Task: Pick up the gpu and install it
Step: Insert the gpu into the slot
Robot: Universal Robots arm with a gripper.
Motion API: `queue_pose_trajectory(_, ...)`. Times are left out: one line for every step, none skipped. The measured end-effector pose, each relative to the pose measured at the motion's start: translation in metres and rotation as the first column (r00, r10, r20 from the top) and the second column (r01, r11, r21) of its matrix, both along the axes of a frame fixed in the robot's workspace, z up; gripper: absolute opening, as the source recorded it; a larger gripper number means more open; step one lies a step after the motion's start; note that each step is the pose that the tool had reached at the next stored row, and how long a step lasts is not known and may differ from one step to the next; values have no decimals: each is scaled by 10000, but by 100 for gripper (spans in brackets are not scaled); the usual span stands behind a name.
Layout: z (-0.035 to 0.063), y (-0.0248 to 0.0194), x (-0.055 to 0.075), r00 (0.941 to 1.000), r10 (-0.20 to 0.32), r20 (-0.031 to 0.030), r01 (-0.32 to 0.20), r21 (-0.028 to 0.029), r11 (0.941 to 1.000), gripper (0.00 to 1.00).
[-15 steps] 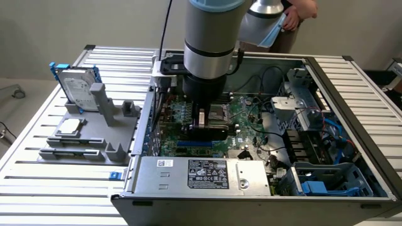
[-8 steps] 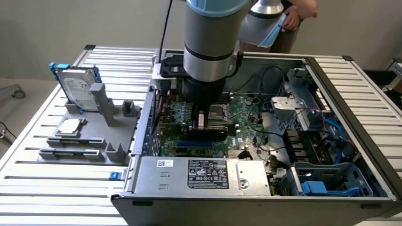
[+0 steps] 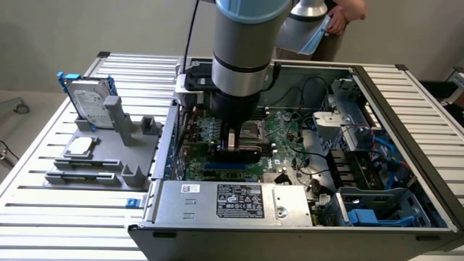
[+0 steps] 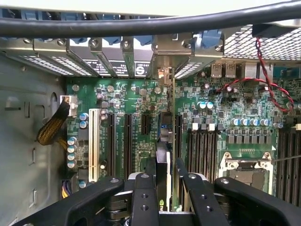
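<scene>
Gpu: the gpu [image 3: 245, 152] is inside the open computer case [image 3: 290, 242]. It stands on its thin edge, right over the green board [image 3: 284, 129]. In the wrist view it points down at the long slots [image 4: 128, 141]. I cannot tell if it touches a slot yet.

Fingers: the gripper [image 3: 232, 142] has its two black fingers [image 4: 143, 197] closed on the gpu, one on each flat side, near the top edge.

Weight: it looks thin and small, so I think it is light.

Stiff or soft: it looks stiff, like a flat board. I think it would crack rather than bend.

Slippery: the black cover is shiny, so it may slide if the hold is weak.

Fragile: yes, I think so. A card like this has tiny parts, and pushing it in crooked could hurt it or the slot.

Where to hold: on the two flat sides, near the middle of the top edge. Keep off the bottom edge that goes in the slot, and off the metal end.

Other things: a hard drive [image 3: 91, 100] in a blue frame and a small silver chip [image 3: 81, 144] sit on a grey holder [image 3: 108, 163] on the counter [image 3: 43, 212], well apart from the gripper.
</scene>
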State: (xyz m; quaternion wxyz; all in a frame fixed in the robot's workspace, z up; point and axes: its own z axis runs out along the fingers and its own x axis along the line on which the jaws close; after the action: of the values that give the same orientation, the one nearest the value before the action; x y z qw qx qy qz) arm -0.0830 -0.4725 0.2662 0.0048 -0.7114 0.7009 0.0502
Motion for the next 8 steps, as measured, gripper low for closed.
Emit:
queue_pose_trajectory(-6, -3, 0, 10000, -1, -4, 1, 1, 10000, 27)
queue_pose_trajectory(-11, -7, 0, 10000, 0, -9, 1, 2, 10000, 27)
queue_pose_trajectory(-15, -11, 0, 10000, 0, -14, 0, 1, 10000, 27)
queue_pose_trajectory(-19, -14, 0, 10000, 0, -20, 0, 2, 10000, 27)
queue_pose_trajectory(-22, -16, 0, 10000, 0, -27, 0, 3, 10000, 27)
queue_pose_trajectory(-24, -18, 0, 10000, 0, -36, 0, 5, 10000, 27)
queue_pose_trajectory(-26, -20, 0, 10000, 0, -49, 0, 9, 10000, 27)
queue_pose_trajectory(-27, -23, 0, 10000, 1, -64, -1, 12, 10000, 27)
